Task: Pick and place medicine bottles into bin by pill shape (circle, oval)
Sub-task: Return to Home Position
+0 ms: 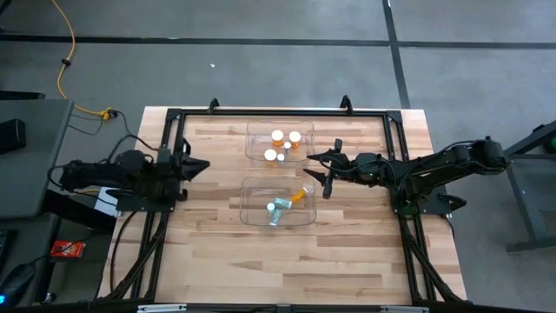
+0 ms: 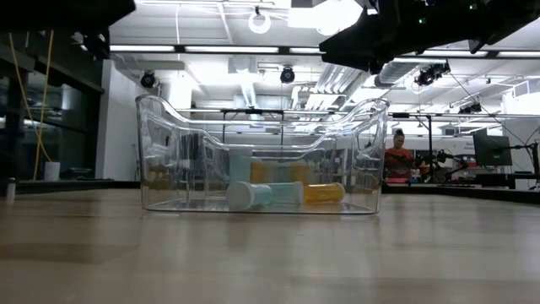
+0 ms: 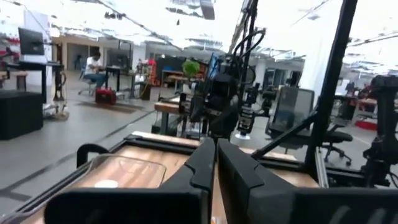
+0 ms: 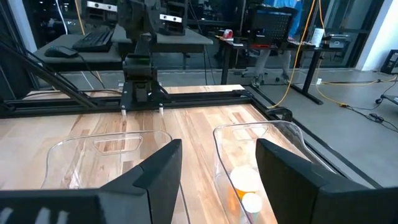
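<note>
Clear bins [image 1: 252, 130] hold bottles [image 1: 277, 136]; my right claw [image 1: 317, 168] hangs spread beside them, left claw [image 1: 202, 164] pressed together.

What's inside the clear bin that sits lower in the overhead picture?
The lower bin holds one orange bottle and a few pale teal bottles; their pills cannot be made out.

High looks straight down, low sits level at tabletop [image 2: 253, 253], wrists face inward; all share bins [image 1: 256, 141].

Left tool [image 1: 201, 165] pinched together, arm folded back; right tool [image 1: 318, 174] spread apart, arm extended.
</note>
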You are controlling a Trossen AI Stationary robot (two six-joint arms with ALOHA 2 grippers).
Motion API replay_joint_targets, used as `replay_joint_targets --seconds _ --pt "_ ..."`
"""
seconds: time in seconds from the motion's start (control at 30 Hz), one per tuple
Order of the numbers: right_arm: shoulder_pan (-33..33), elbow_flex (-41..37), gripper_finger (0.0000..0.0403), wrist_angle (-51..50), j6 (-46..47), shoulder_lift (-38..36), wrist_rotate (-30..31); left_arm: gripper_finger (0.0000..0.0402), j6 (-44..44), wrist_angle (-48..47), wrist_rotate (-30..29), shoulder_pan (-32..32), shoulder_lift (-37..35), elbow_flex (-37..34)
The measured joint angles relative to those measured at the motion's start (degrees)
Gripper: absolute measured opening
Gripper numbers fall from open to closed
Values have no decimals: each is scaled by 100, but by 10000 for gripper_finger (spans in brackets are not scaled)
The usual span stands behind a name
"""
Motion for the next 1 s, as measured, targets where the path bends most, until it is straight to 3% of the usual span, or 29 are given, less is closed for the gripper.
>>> replay_joint_targets --seconds 0.13,0.27,0.63,1.0 --pt "1 0 197 -44 5 0 0 7 -34 -615 -28 -2 -611 0" --pt "1 0 197 -41 8 0 0 2 -185 -1029 -105 0 -669 -11" --pt "-1 0 197 87 -16 0 101 0 -361 159 -180 -2 -669 -1318" --pt "1 0 196 -151 46 0 651 0 -406 -34 218 -1 -620 -1303"
